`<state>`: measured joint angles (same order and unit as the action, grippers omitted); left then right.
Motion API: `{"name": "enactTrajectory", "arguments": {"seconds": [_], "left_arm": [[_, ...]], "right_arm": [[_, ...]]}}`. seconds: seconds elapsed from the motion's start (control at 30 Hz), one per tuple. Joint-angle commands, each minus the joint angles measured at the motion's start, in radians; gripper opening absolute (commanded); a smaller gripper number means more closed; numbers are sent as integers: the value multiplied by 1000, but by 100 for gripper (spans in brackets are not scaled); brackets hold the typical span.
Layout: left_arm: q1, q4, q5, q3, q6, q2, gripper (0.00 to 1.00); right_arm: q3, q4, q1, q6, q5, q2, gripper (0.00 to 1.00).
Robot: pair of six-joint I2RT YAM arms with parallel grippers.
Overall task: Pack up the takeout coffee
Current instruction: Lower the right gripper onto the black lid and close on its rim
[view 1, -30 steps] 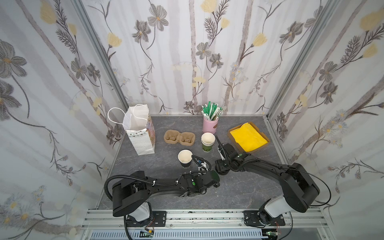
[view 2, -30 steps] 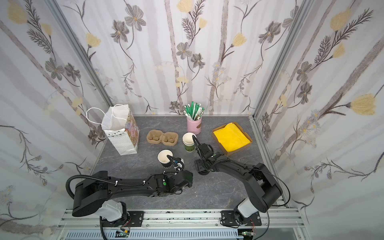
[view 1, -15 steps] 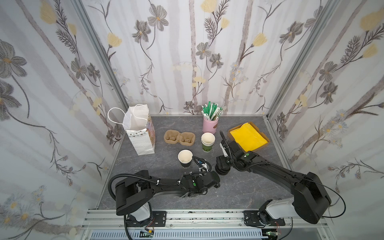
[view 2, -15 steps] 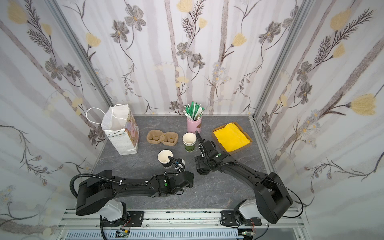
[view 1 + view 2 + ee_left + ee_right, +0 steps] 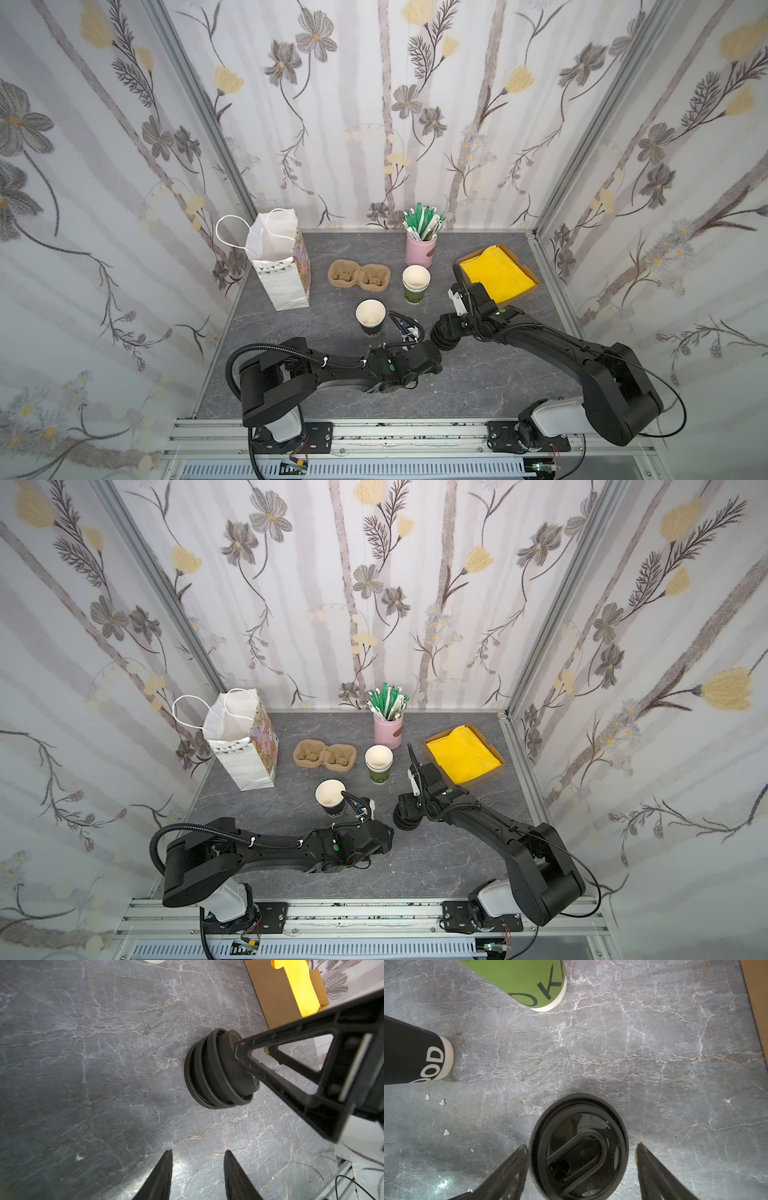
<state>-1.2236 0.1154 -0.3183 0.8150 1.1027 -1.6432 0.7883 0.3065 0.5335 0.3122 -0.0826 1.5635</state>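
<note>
Right wrist view: your right gripper stands spread astride the stack of lids, pinching nothing, and the black cup has no lid.
Your left gripper is spread too, with bare table between its fingers. The cup stands near the bag but apart from it, on the robot's side; the lids sit farther from the bag. Judge the cup light, seemingly empty and thin-walled. It will tip or dent, so take it gently round mid-wall. The lids look like slick, springy plastic; grip one across its rim and expect nested ones to lift together. Count one black cup, one bag, one two-hole carrier, one pot of sticks, one box of napkins, seemingly three lids, and nested green cups, number unclear.
</note>
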Motion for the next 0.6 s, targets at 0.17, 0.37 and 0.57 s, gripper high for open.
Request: {"name": "enactTrajectory", "arguments": {"seconds": [0.17,0.37,0.57], "left_arm": [[13,60,20,3,-15,-21,42],[29,114,53,-20,-9,-32,45],[35,123,51,-23,-14,-44,45]], "right_arm": [[-4,-64,-11,-15,-39,21,80],[-9,-69,-18,-16,-34,47,79],[-9,-75,-22,-19,-43,68,78]]}}
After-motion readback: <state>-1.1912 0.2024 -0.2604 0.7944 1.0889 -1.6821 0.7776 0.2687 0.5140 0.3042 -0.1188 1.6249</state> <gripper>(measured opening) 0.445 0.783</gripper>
